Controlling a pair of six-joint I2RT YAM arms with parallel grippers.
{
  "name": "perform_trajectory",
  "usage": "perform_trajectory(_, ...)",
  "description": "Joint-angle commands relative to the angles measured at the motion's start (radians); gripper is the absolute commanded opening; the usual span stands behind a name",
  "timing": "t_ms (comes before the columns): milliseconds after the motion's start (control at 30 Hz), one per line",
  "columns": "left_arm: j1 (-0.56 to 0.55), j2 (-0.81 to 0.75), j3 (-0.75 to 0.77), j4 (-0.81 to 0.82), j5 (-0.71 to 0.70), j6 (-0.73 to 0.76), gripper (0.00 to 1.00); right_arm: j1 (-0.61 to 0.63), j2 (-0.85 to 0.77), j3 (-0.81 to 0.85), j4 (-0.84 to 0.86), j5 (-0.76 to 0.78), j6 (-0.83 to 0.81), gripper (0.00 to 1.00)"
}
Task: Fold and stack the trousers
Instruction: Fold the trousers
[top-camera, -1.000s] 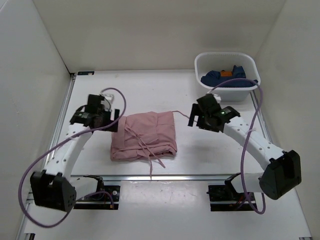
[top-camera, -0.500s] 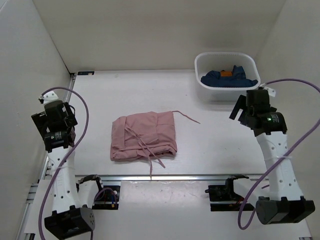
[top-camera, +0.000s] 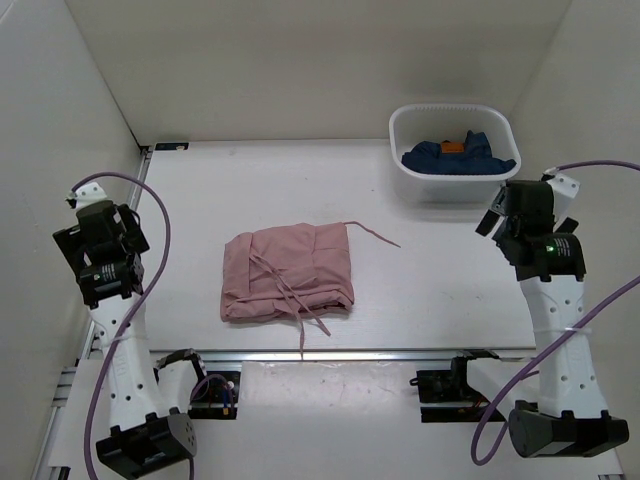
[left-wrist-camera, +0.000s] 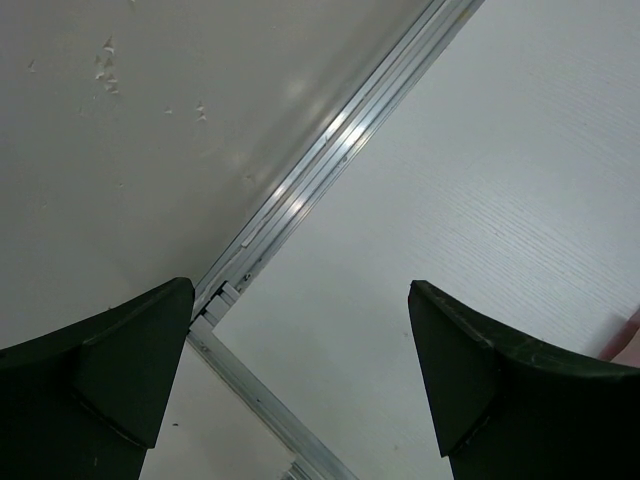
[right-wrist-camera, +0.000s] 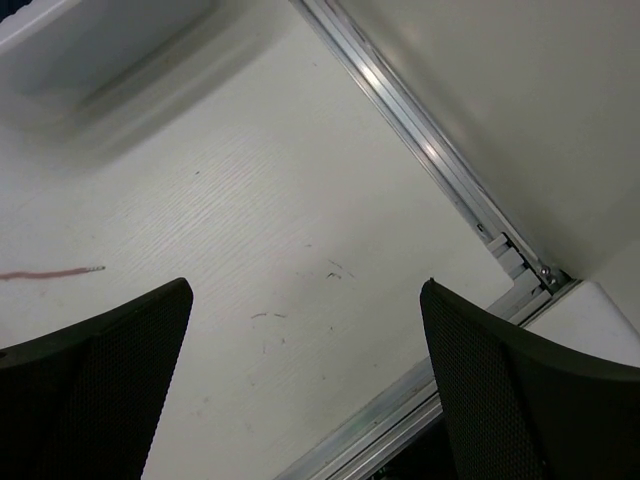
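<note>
The dusty-pink trousers (top-camera: 290, 272) lie folded in a compact rectangle in the middle of the table. One drawstring (top-camera: 375, 235) trails out to the right, and others hang toward the front edge. My left gripper (top-camera: 100, 250) is raised near the left wall, far from the trousers, open and empty. In the left wrist view the left gripper (left-wrist-camera: 300, 290) looks down on bare table and a pink sliver of the trousers (left-wrist-camera: 630, 335). My right gripper (top-camera: 520, 215) stands open and empty by the right wall. In the right wrist view the right gripper (right-wrist-camera: 307, 290) shows open, with a drawstring (right-wrist-camera: 50, 272) tip beyond.
A white basket (top-camera: 400, 125) at the back right holds dark blue garments (top-camera: 460, 155) with an orange patch. Its wall also shows as the basket (right-wrist-camera: 100, 50) in the right wrist view. Aluminium rails (left-wrist-camera: 320, 160) run along the table edges under the white walls.
Both arms have pulled away from the trousers, the left to the left wall and the right to the right wall, and now stand upright. The trousers have not moved.
</note>
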Motion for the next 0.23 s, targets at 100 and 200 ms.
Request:
perform_trajectory(100,0.007,-0.014,0.039,-0.035,0.043,-0.001,1.0,-0.004,-0.011,-0.01,0.021,0.09,0.059,0.99)
perform_trajectory(200,0.007,-0.014,0.039,-0.044,0.044,-0.001,1.0,-0.004,-0.022,-0.021,0.03,0.081,0.059,0.99)
